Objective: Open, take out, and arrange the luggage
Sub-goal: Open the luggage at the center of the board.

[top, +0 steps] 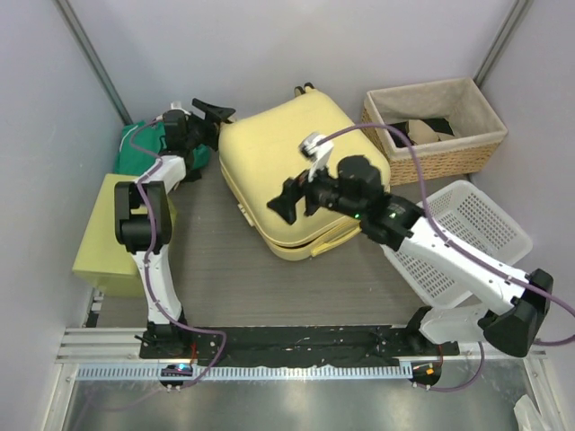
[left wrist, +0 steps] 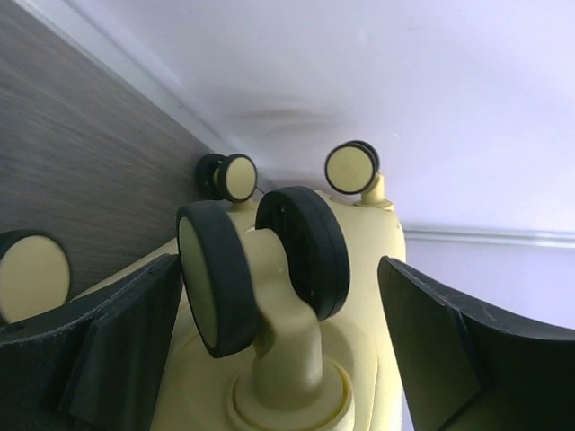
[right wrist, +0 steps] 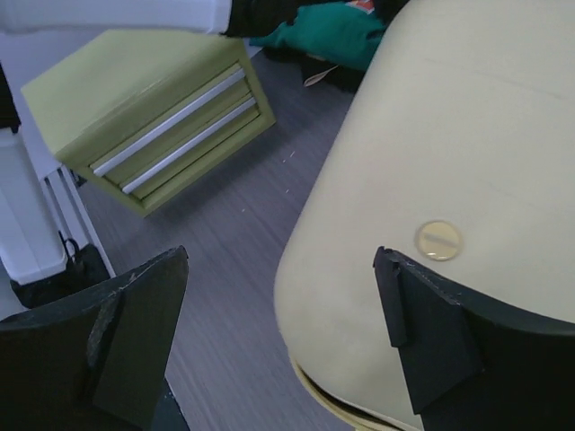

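The pale yellow suitcase [top: 301,175] lies flat with its lid slightly ajar. Its shell is right under the right gripper [right wrist: 283,332], whose jaws are spread above a rounded corner without touching it. The left gripper [left wrist: 278,314] is at the wheeled end, jaws spread either side of a black caster wheel [left wrist: 260,269], which doesn't look clamped. I'd say nothing is done yet: opening, unpacking and arranging all remain. Grey wood-grain tabletop [top: 225,287] lies beneath both grippers, with pale walls [top: 269,45] beyond. A yellow-green drawer unit [right wrist: 153,117] sits left of the right gripper.
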You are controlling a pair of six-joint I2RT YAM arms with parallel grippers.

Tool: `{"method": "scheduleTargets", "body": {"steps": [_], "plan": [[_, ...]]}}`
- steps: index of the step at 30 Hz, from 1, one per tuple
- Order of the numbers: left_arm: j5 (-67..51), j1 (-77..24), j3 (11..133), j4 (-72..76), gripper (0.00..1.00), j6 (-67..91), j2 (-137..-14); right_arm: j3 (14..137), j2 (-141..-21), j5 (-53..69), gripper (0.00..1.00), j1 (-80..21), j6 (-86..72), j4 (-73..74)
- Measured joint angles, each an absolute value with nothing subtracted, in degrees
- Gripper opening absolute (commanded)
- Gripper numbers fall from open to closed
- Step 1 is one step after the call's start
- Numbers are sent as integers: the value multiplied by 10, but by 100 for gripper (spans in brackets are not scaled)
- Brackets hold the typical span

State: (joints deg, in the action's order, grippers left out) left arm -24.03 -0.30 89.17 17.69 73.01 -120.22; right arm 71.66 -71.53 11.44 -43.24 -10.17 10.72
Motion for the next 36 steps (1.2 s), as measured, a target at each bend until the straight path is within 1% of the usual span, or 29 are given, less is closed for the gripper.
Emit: {"method": "scheduleTargets", "body": {"steps": [2,6,9,12,18,24,30,36], "plan": [[-256,-3,897,201,93,737,-1210,713,-730,68,94,-505,-87,112],[-278,-4,907,240,92,749,-1210,725,-788,-3,93,-618,-62,118],[-288,-4,918,261,92,757,-1210,758,-848,-36,93,-668,-51,126],[-297,-4,934,274,92,771,-1210,794,-910,-61,94,-695,-48,125],[-318,-8,990,292,91,811,-1213,842,-1011,-94,94,-707,-60,135],[-327,-12,1019,288,92,825,-1223,880,-1088,-170,96,-701,-71,148],[-329,-13,1056,285,91,836,-1251,884,-1110,-181,96,-667,-93,153],[-329,-18,1124,260,91,839,-1280,884,-1109,-152,96,-642,-116,132]]}}
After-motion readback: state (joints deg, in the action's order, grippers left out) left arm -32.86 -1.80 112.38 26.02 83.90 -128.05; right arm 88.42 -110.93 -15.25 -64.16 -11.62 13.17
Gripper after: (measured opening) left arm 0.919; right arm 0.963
